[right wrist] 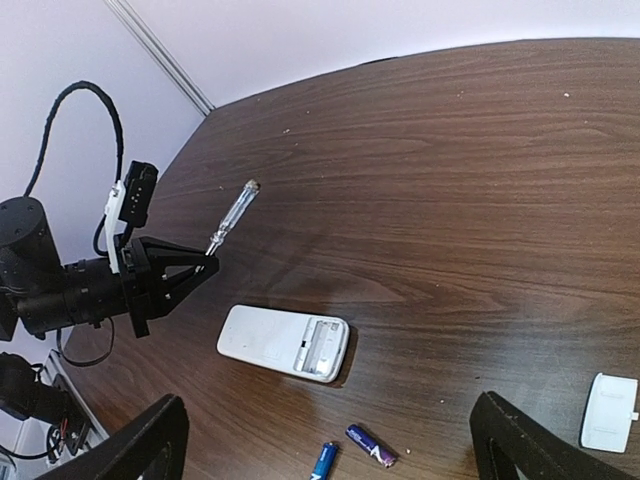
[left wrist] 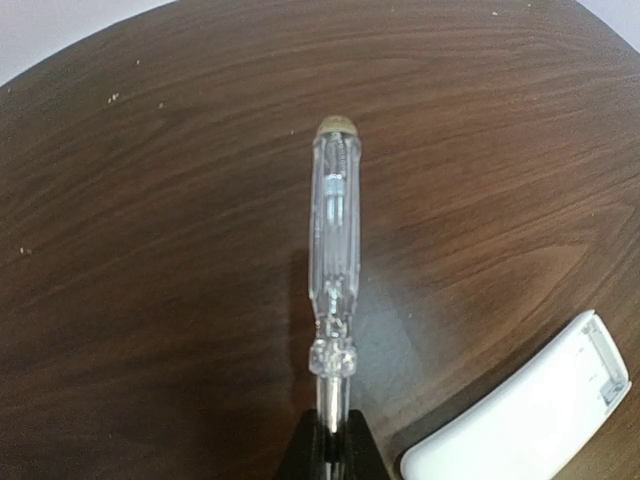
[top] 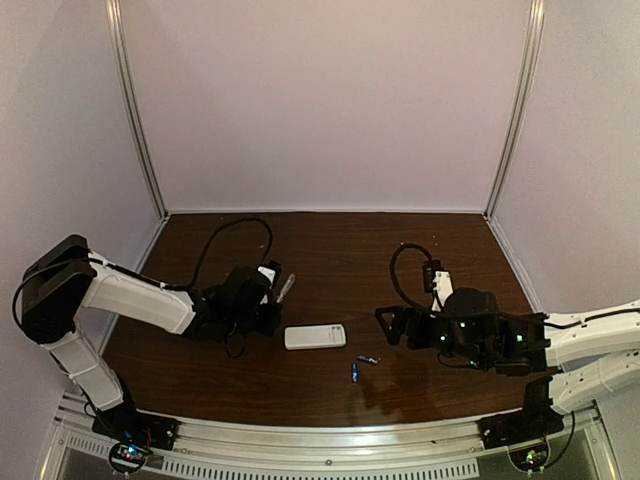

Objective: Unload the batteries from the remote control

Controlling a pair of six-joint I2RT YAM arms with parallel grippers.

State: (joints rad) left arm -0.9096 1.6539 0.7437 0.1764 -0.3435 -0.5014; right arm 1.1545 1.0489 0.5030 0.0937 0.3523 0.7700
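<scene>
— Where are the batteries (right wrist: 368, 446)?
— Both lie on the desk (right wrist: 450, 200), close together, near the remote control (right wrist: 270, 340), whose open bay faces up.
— And your fingers?
— My left fingers (left wrist: 330, 445) are clamped on the screwdriver (left wrist: 333, 230), beside the remote control. My right fingers (top: 390, 325) gape wide, holding nothing, near the batteries.

The table (left wrist: 150, 250) is dark wood-grain, smooth with a soft sheen. The screwdriver (left wrist: 334, 240) has a clear glossy plastic handle and a shiny metal shaft. The remote control (right wrist: 270, 340) is smooth white plastic, fairly matt, and the batteries (right wrist: 370, 446) have a glossy blue wrap.
</scene>
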